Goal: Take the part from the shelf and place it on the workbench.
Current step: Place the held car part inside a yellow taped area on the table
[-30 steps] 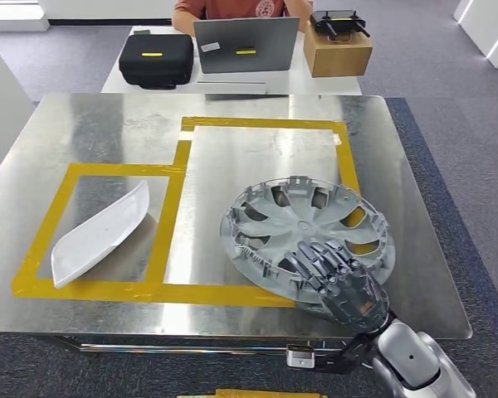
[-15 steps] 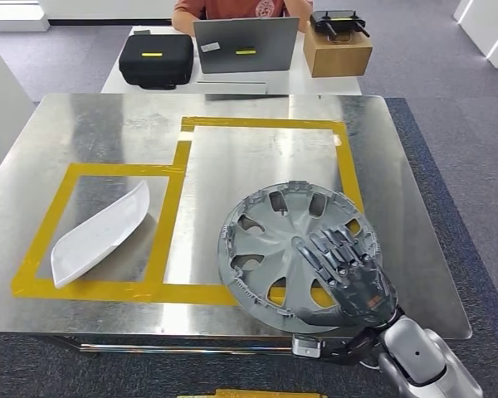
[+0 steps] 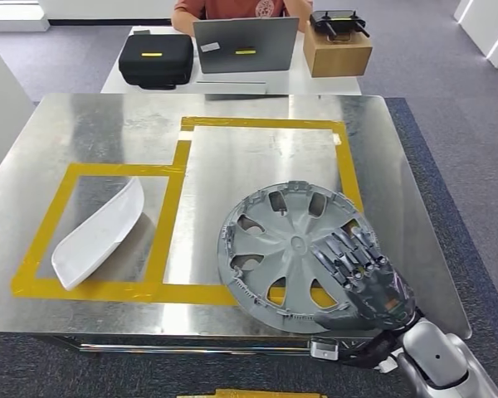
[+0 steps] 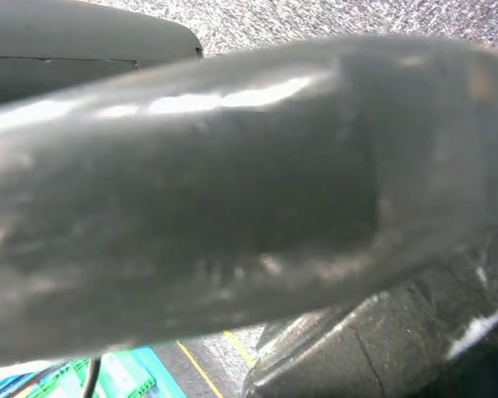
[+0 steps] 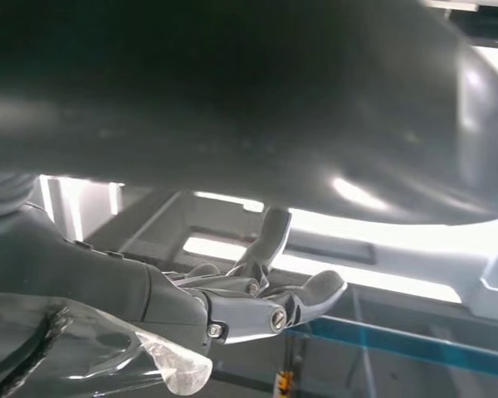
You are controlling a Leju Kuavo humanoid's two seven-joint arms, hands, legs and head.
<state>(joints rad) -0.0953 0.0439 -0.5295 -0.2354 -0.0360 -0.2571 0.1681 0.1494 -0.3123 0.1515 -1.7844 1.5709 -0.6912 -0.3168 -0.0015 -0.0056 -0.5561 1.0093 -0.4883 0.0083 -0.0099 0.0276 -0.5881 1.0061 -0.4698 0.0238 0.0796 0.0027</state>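
Note:
A grey wheel hubcap (image 3: 284, 249) lies with its ribbed inner side up on the steel workbench (image 3: 109, 124), across the near right corner of the large yellow-taped rectangle. My right hand (image 3: 367, 283) is over its near right rim, dark fingers spread on top. In the right wrist view a dark part of the hand runs overhead and the thumb (image 5: 266, 307) sits below it with a small gap. The left wrist view is blurred: a broad grey shape (image 4: 234, 191) lies close to the lens, so I cannot tell how the left hand stands.
A white curved part (image 3: 96, 236) sits in the smaller taped box at the left. Behind the bench stands a table with a black case (image 3: 155, 58), a laptop (image 3: 246, 46) and a cardboard box (image 3: 337, 50); a person sits there. The bench's front edge runs just below the hubcap.
The hubcap has come nearer the front edge and shows a rounder face. My right hand slid right along its rim. The white part has rocked slightly.

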